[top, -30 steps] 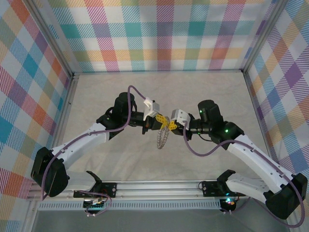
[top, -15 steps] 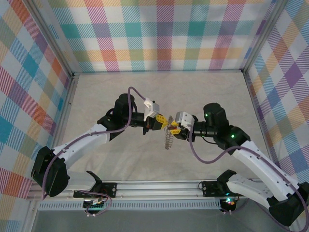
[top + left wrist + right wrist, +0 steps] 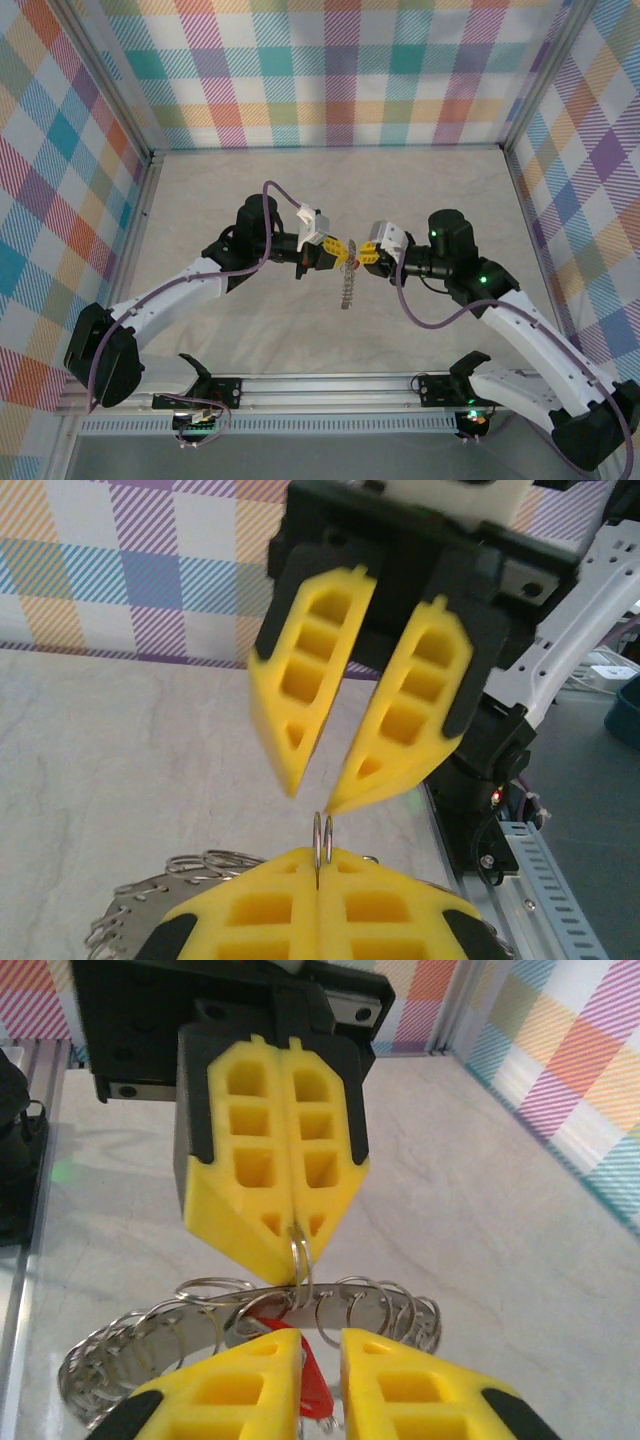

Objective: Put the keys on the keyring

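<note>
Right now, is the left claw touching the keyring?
Touching. The right wrist view shows the left claw shut on one small loop of the keyring, pinched between its fingertips.

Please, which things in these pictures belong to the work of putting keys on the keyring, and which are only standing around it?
Belong to the job:
- keyring
- red key tag, just beyond the fingertips of the right gripper
- left gripper, shut on a small ring of the keyring

Only around it:
- table
- checked walls
- metal rail
</note>
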`<state>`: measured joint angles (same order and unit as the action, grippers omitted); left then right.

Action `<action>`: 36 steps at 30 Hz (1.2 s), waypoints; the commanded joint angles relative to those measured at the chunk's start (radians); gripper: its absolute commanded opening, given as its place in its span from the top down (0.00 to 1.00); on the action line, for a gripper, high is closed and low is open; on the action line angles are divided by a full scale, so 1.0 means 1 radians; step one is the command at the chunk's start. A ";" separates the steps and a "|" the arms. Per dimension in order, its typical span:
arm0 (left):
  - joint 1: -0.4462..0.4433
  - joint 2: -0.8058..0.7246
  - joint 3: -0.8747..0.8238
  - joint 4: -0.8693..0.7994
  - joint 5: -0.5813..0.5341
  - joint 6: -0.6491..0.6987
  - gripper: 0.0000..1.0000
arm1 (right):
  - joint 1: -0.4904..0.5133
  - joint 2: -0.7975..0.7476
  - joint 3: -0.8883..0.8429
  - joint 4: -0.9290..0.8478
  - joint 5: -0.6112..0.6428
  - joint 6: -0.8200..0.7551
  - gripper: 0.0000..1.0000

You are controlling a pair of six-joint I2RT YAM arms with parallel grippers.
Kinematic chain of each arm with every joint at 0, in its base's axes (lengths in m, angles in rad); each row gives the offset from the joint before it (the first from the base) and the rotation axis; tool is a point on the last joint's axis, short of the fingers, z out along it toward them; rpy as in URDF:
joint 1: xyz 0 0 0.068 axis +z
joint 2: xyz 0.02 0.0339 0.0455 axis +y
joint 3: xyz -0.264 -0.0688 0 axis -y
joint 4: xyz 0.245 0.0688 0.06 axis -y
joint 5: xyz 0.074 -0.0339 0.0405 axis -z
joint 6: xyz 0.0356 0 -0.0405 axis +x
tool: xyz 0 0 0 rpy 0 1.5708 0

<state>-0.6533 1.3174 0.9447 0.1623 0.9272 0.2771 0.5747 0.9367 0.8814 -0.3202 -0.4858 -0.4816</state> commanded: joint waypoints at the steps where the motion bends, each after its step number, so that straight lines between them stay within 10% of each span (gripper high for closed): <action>1: -0.007 -0.040 -0.003 0.069 0.059 0.011 1.00 | -0.003 0.028 0.041 0.030 -0.081 0.019 0.83; 30: -0.015 -0.018 0.016 0.074 0.073 0.009 1.00 | -0.003 0.090 0.048 0.048 -0.167 0.021 0.90; 36: -0.006 -0.001 0.170 -0.471 0.070 0.391 0.86 | -0.003 0.099 0.084 -0.047 -0.129 -0.038 0.95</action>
<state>-0.6521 1.3144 1.0103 -0.0208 0.9451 0.4271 0.5705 1.0248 0.9134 -0.3386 -0.6212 -0.4717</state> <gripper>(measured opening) 0.133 0.060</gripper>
